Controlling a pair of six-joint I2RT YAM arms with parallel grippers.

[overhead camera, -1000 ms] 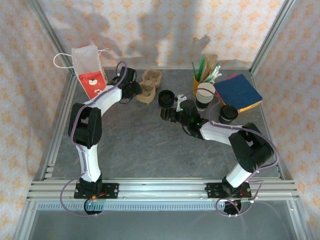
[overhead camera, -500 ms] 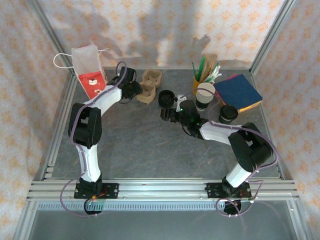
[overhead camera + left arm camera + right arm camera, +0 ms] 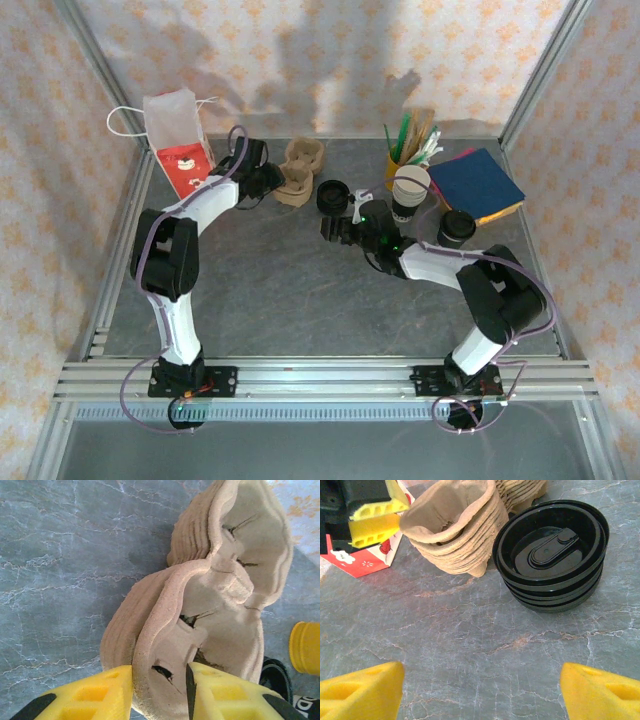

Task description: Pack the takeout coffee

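Takeout coffee (image 3: 457,228) right of cup stack (image 3: 410,190)

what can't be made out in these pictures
- left wrist view: how many nested pulp carriers the left end effector straddles; bottom edge crops the fingers
- left wrist view: yellow cup, cut by right edge
- top view: black cup, too small to tell if lidded
- right wrist view: red bag, cut by left edge

I log: grey white-veined counter (image 3: 470,645); tan pulp cup carrier (image 3: 200,605); glossy black stacked plastic lids (image 3: 552,555); small black lidded paper cup (image 3: 457,228).
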